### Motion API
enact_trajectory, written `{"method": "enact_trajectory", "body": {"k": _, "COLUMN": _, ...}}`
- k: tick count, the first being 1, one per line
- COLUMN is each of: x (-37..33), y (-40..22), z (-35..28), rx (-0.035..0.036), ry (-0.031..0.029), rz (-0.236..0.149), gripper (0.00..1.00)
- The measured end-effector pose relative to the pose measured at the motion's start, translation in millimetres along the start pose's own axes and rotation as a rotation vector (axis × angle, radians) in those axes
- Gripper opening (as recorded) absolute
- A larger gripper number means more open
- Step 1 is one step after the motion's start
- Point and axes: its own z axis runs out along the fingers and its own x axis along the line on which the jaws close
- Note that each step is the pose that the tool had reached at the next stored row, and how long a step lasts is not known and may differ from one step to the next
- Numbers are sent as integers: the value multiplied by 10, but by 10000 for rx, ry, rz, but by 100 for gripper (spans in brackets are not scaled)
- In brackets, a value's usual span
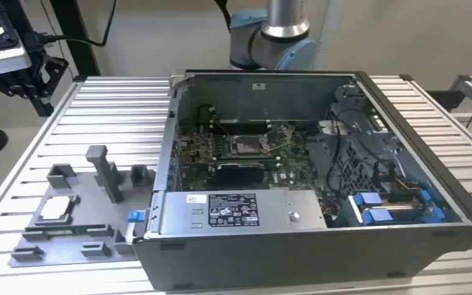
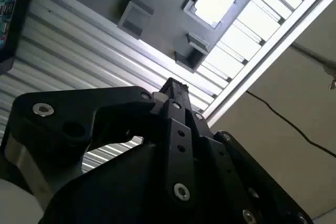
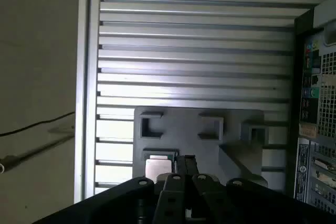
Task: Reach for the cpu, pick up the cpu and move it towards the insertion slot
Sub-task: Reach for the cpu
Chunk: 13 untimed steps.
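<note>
Silvery cpu (image 1: 56,209) lies in the grey tray (image 1: 56,249) at the exterior view's left; the gripper (image 3: 186,160) hangs well apart from it, fingers pressed together, empty

We see a silvery-white cpu (image 1: 56,209), a plain grey tray (image 1: 59,247), a silver ribbed bench (image 1: 113,123), a green circuit board (image 1: 190,155) and bright blue clips (image 1: 388,215).
</note>
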Motion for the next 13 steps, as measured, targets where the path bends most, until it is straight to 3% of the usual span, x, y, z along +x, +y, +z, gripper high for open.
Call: {"method": "enact_trajectory", "body": {"k": 13, "x": 2, "y": -1, "z": -1, "rx": 1, "ry": 2, "rz": 0, "gripper": 0}}
